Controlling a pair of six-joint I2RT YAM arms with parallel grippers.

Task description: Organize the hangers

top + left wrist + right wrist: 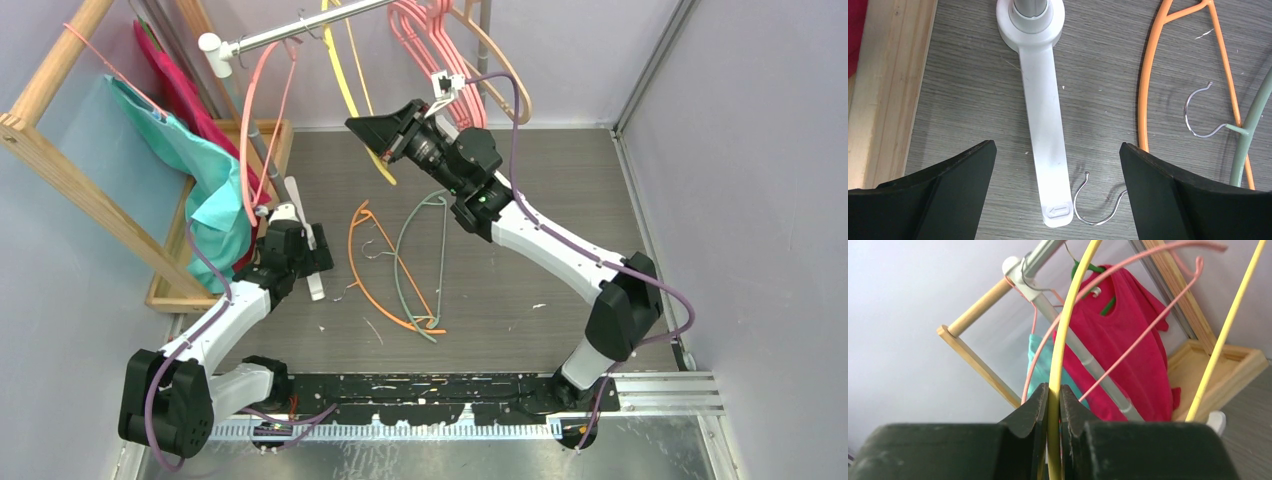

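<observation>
Wooden rack bounds the left; walls close the far and right sides; most open tabletop lies right of centre. Right arm reaches up and far-left, wrist raised below the silver rail; right gripper nearly closed, pinching the yellow hanger. Left arm extends far along the left; left gripper spread wide over the white foot, holding nothing. Orange hanger and grey-green hanger lie mid-table, overlapping; pink hangers hang on the rail.

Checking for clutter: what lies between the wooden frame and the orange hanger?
A long white stand foot, seen plainly in the left wrist view.
</observation>
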